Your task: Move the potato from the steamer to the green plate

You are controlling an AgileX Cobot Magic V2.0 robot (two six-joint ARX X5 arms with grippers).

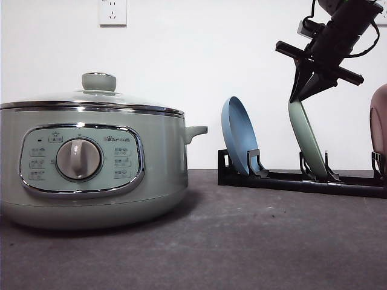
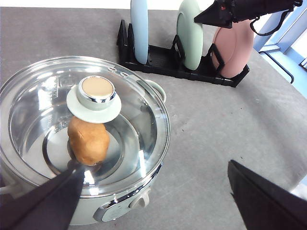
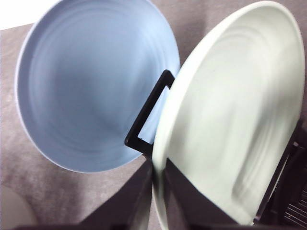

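Observation:
The potato (image 2: 88,141), orange-brown and oval, lies inside the pale green steamer (image 1: 91,175) under its glass lid (image 2: 43,110), which is in place. My left gripper (image 2: 154,166) hovers open above the steamer (image 2: 122,206), its fingers wide apart on either side of the lid's rim. The green plate (image 1: 308,142) stands on edge in a black rack. My right gripper (image 1: 300,96) is at the plate's top edge. In the right wrist view the green plate's (image 3: 235,120) rim sits between the two fingers of the right gripper (image 3: 158,201), which are shut on it.
The black rack (image 1: 302,181) also holds a blue plate (image 1: 237,136) left of the green one and a pink plate (image 1: 379,127) to its right. The lid's green knob (image 1: 98,81) sticks up. Grey tabletop lies between steamer and rack.

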